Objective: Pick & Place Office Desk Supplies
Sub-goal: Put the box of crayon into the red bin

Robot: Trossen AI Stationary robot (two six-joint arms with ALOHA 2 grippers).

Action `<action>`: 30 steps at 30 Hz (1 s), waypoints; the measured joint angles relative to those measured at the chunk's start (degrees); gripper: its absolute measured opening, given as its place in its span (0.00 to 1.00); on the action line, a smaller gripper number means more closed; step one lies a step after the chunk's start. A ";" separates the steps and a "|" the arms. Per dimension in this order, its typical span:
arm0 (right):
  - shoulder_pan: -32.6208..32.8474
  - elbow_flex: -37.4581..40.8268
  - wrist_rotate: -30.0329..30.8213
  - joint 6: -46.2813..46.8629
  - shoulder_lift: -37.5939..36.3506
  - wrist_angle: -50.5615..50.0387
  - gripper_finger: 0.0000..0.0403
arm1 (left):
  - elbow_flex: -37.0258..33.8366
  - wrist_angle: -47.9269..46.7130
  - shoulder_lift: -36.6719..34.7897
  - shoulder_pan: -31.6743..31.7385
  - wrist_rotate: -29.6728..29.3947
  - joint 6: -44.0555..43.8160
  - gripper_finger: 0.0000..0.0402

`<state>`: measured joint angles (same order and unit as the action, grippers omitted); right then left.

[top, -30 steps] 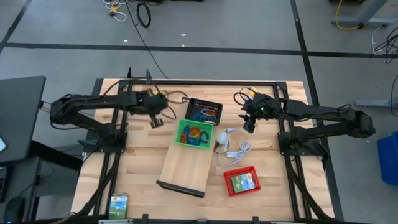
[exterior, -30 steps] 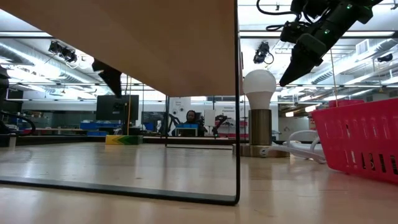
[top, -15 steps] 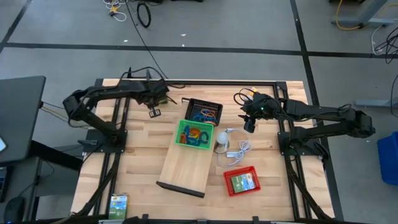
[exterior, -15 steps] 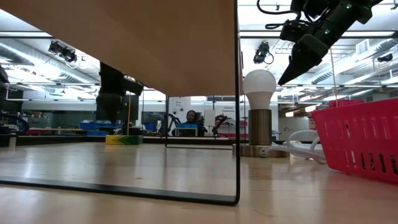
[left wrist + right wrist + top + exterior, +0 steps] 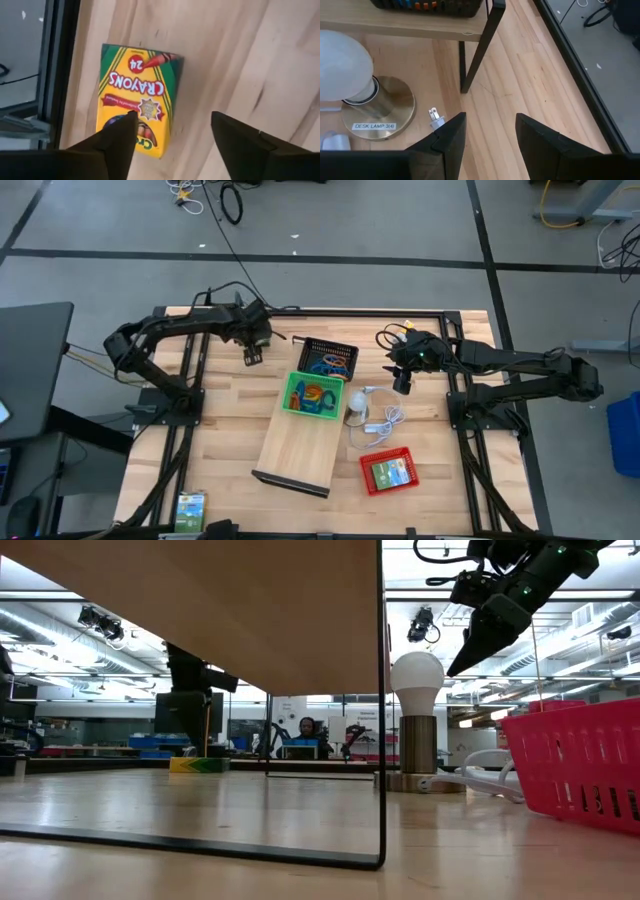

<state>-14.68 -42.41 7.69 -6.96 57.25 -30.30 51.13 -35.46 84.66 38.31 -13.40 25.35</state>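
Crayon box [image 5: 136, 99] flat on the bench [image 5: 225, 415], close by its dark frame edge at the far left part, label up. Long axis running straight ahead of the left tool [image 5: 172, 132], in line with the gap rather than across it. Left tool spread wide, empty, poised above the box's near end; one finger [image 5: 114, 137] overlapping the box's near corner in the wrist view, contact not discernible. Box not discernible in the high view under the left tool [image 5: 251, 356]. Right tool [image 5: 402, 380] spread, empty, hanging beside the lamp [image 5: 357, 402] and well apart from the box. Left arm plainly nearer; likely needs little or no wrist turn to close across the narrow sides.
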 joint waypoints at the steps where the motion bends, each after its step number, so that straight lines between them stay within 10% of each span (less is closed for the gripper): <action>1: 0.00 0.00 0.00 0.02 0.00 0.00 0.45 | 0.00 0.23 0.00 0.42 0.74 0.11 0.66; 22: 0.00 0.00 0.01 -0.39 0.00 0.52 0.45 | -1.16 2.08 9.23 7.12 -3.69 7.72 0.66; 30: 0.00 -0.02 0.01 -0.37 0.00 0.54 0.45 | -1.11 2.67 11.84 8.76 -7.67 9.75 0.34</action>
<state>-14.68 -42.44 7.70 -7.33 57.25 -29.76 50.03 -32.79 96.50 47.07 -21.07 35.11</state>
